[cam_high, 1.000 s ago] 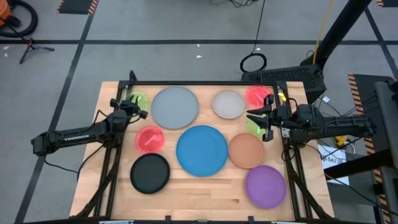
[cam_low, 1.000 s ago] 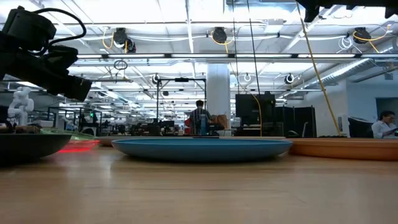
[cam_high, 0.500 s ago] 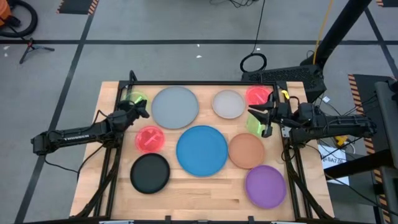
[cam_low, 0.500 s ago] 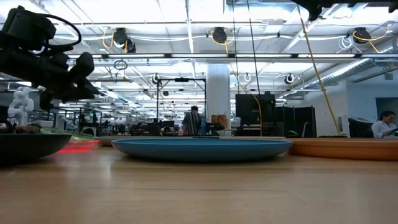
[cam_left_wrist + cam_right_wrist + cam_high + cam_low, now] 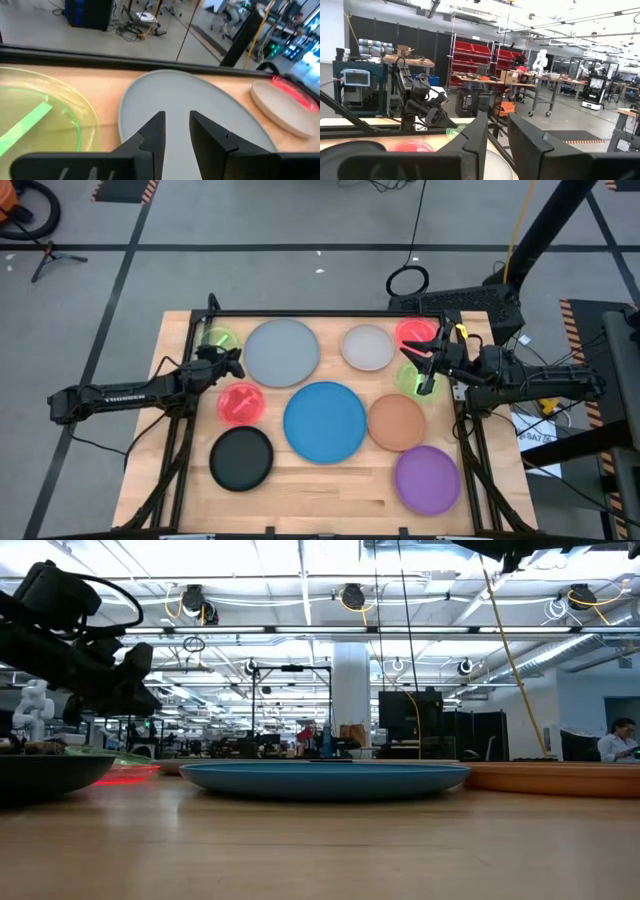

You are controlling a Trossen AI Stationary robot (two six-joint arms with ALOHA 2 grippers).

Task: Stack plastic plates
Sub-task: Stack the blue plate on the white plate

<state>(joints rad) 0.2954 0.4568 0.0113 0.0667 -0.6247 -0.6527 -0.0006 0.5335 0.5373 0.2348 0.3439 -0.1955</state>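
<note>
Beside the grey plate (image 5: 281,351), the left pincer (image 5: 232,361) hovers narrowly spread; the right pincer (image 5: 421,365), spread, hangs over a green plate (image 5: 405,380).

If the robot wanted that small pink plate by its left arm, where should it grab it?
Probably by the rim. The pink plate lies flat, so only its thin edge offers grip. The left pincer hovers just beyond it and could come down on the near edge.

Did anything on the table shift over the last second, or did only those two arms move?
Only the arms moved. The left gripper slid from beside the small translucent green plate toward the large grey plastic plate, its jaws narrowly apart. The right gripper edged slightly toward the table's far edge, above another small green plate. Nothing was gripped or released; every plate stayed put.
</note>
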